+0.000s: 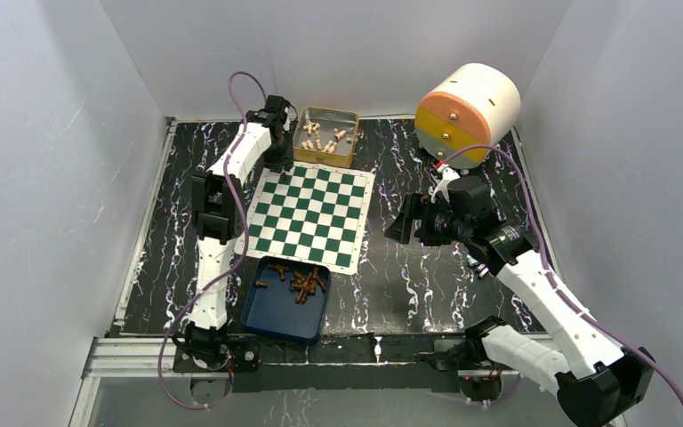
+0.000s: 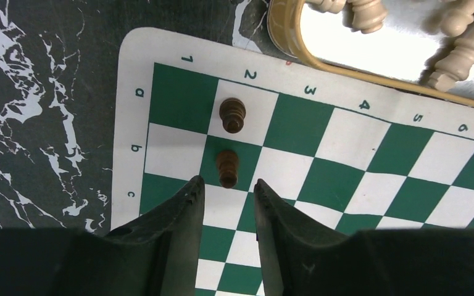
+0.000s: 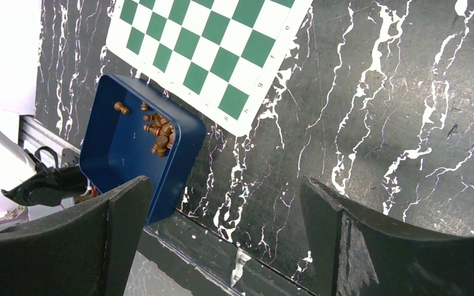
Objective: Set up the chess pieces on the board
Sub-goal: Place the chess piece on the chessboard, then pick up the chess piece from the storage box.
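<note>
Two dark-brown wooden pawns (image 2: pixel 232 115) stand at the far-left corner of the green-and-white checkered chess mat (image 2: pixel 133 123), just beyond the slightly parted, empty left hand (image 2: pixel 227 183), while the right hand (image 3: pixel 225 185) hangs wide open above the black marbled tabletop (image 1: pixel 409 285).

table (image 1: pixel 409 276): marbled | on it: board (image 1: pixel 311 213), blue tray (image 1: pixel 271 318), gold tin (image 1: pixel 325 163), drum (image 1: pixel 467 111) perhaps

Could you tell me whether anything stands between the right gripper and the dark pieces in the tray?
Nothing visible does: only tabletop separates the right gripper from the blue tray holding the chess pieces.
</note>
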`<state>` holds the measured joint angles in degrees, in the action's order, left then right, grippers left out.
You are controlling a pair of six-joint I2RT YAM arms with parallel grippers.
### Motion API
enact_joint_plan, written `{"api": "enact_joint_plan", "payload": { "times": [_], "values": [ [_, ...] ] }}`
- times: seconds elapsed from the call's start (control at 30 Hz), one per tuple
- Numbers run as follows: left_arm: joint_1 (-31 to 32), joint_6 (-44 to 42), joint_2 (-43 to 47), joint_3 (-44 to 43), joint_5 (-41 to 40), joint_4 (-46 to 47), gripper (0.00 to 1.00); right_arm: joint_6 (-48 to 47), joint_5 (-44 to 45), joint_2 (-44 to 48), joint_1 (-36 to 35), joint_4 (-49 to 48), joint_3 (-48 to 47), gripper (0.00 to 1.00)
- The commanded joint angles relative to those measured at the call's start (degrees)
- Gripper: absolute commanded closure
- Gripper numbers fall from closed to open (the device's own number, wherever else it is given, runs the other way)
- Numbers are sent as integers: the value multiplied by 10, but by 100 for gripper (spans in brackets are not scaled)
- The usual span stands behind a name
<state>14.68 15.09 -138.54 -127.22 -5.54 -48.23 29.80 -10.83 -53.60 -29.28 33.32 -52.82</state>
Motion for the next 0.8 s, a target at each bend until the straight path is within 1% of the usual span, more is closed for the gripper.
{"api": "enact_joint_plan", "payload": {
  "times": [0.0,0.27,0.37,0.53,0.77],
  "values": [
    [-4,-5,7,-28,1,-18,66,2,3,14,-1,-12,-24,1],
    [-6,9,67,-27,33,-32,63,5,0,19,-1,-15,-17,1],
    [-5,17,103,-7,36,-42,62,8,-3,20,-2,-17,-14,1],
    [-5,24,173,72,34,-65,63,9,-7,24,-1,-20,-9,1],
    [-4,12,309,222,40,-60,69,14,-23,31,-2,-30,5,2]
  ]
}}
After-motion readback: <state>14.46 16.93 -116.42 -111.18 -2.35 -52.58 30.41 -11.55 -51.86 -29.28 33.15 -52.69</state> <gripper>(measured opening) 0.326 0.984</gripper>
